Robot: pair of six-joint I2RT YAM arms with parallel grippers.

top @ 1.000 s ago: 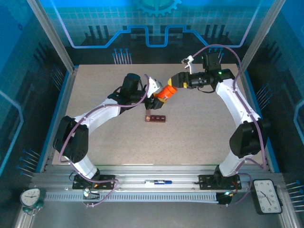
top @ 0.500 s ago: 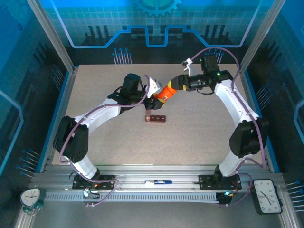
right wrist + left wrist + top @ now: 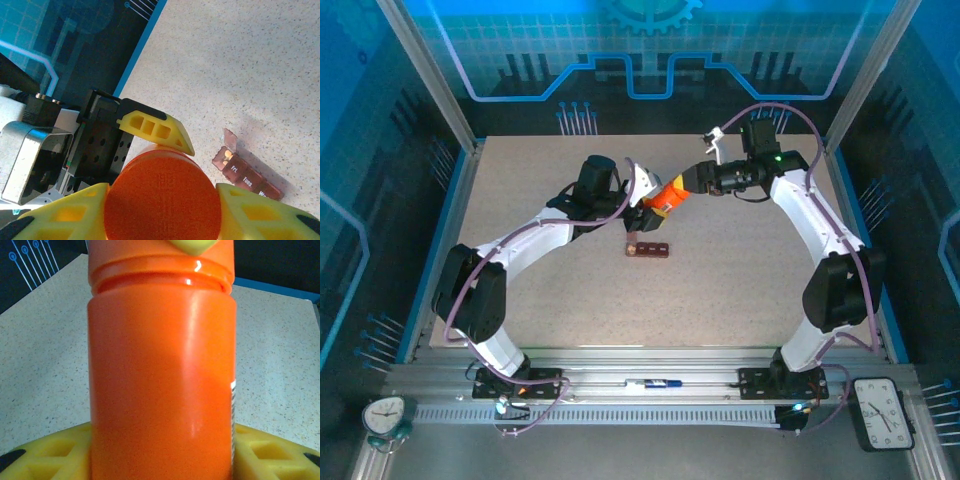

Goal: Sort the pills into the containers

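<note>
The pill box (image 3: pixel 648 249) lies flat on the table (image 3: pixel 740 280), a little left of its middle, long side running left to right; in the right wrist view (image 3: pixel 247 175) the lid of one end compartment stands up and a small pale pill (image 3: pixel 228 153) sits inside, while the other lids lie flat; just beyond it, off the table, an orange bottle (image 3: pixel 668 194) hangs tilted between the two arms; the left gripper (image 3: pixel 644 207) is clamped on the bottle's body, its yellow fingers (image 3: pixel 45 455) pressed to either side; the right gripper (image 3: pixel 686 184) meets it from the right, its yellow fingers (image 3: pixel 260 212) closed against the ribbed cap (image 3: pixel 162 200); the left arm sweeps from its near-left base with the elbow pushed out left and the forearm angled far and right; the right arm bows out to the right, its wrist turned back left toward the centre; the table is speckled beige, walled by blue panels with circuit patterns; a pen (image 3: pixel 655 383) lies on the near rail; a clock (image 3: pixel 387 415) stands at the near left corner, another clock (image 3: pixel 885 412) at the near right.
</note>
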